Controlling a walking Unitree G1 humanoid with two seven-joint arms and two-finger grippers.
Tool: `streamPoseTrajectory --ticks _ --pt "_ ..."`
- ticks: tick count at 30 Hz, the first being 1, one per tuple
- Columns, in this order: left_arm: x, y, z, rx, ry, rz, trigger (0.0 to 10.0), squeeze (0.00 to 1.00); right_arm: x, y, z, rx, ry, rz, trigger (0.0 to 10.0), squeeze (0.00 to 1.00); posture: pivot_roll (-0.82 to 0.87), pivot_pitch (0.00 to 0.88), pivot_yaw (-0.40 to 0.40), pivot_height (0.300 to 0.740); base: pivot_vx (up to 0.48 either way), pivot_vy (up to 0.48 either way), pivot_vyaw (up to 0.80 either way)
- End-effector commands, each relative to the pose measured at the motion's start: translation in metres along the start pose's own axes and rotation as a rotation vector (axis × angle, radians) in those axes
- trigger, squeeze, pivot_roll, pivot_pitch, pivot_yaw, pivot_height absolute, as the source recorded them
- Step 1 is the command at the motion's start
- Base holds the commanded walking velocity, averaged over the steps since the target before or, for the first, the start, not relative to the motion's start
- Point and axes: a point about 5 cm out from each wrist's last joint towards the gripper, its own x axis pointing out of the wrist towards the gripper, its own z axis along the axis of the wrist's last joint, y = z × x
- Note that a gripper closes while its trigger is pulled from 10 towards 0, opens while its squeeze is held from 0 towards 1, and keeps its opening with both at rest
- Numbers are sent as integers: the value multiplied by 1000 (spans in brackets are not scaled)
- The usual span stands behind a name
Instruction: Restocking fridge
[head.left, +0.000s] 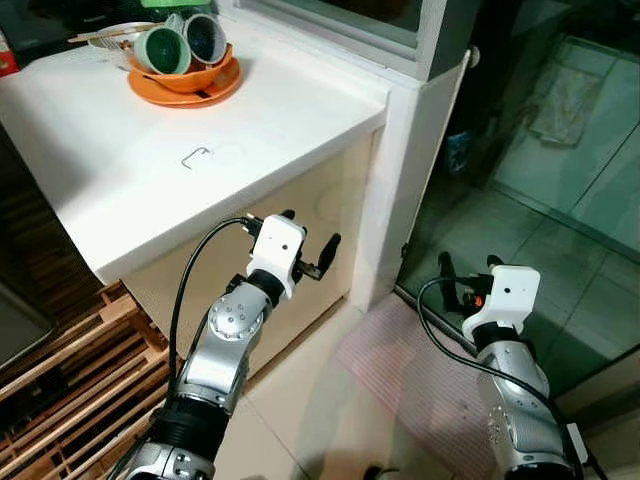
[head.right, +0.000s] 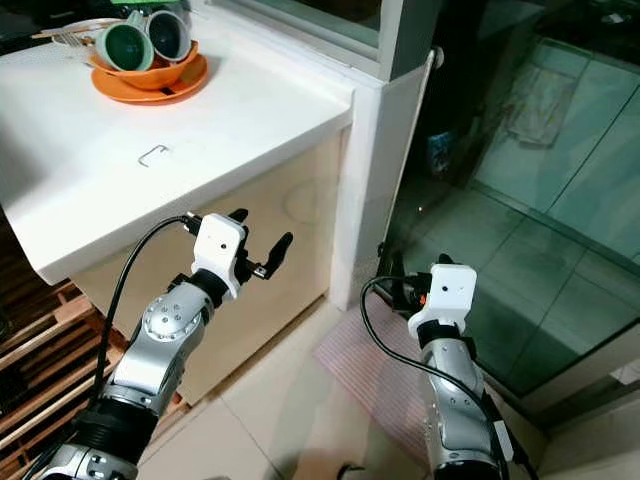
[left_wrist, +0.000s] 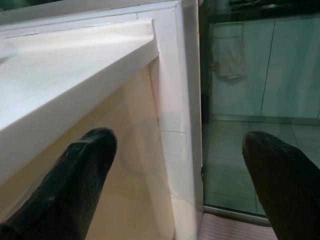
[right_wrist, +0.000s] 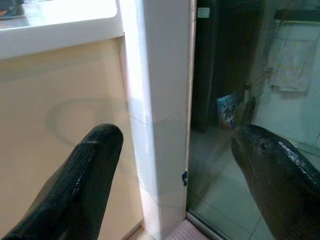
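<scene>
Both arms are raised in front of the robot with nothing held. The left end effector (head.left: 312, 256) is held level in front of the white bench (head.left: 200, 170), its fingers spread wide apart in its wrist view. The right end effector (head.left: 465, 285) sits low beside the white post (head.left: 385, 200) and the glass door (head.left: 560, 180), its fingers likewise parted.

No fridge and no goods to stock can be made out here. On the bench's far corner stands an orange plate (head.left: 185, 92) carrying a bowl and two green cups (head.left: 160, 48) lying on their sides; a small metal hook (head.left: 196, 155) lies nearer the front.

This looks like a travelling or searching step. The dark shape behind the glass may be an appliance, but it is too dim to tell. The next move calls for turning or walking until the fridge and supplies come into sight.
</scene>
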Motion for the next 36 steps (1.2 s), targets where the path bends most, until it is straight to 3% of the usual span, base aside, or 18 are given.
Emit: streamPoseTrajectory --ticks 1,10,36 --pt "2 1 0 3 8 -13 10000 0 2 -1 1 7 -3 -7 10000 0 77 30 30 740 0 0 -581" --pt "2 3 -1 -15 16 4 10000 0 6 -11 -4 -31 62 -107 10000 0 78 35 26 740 0 0 -303" --pt "6 1 -2 -16 22 -6 10000 0 3 -16 -3 -49 63 -145 10000 0 54 32 39 740 0 0 0"
